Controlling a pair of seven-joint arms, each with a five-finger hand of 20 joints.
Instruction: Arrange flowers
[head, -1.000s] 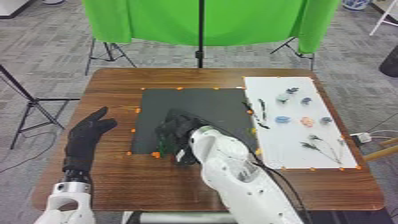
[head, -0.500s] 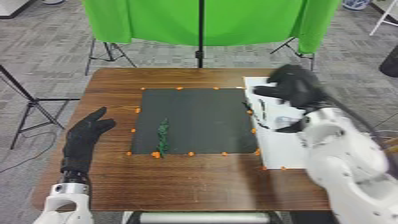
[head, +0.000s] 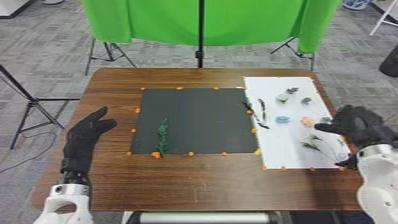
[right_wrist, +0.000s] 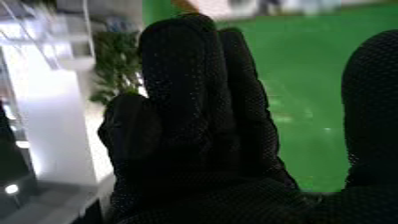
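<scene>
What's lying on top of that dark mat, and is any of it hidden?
A green sprig lies toward the left side of the dark mat, its lower end at the near edge. The bit of mat beneath it can't be seen.

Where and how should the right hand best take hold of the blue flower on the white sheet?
I'd have the right hand come down from above and pinch the near and far edges of the blue flower: it is a compact head, with the peach flower close on its right.

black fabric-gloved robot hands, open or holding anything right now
Left robot hand: open, holding nothing.
Right robot hand: partly open, fingers curled, holding nothing.
</scene>
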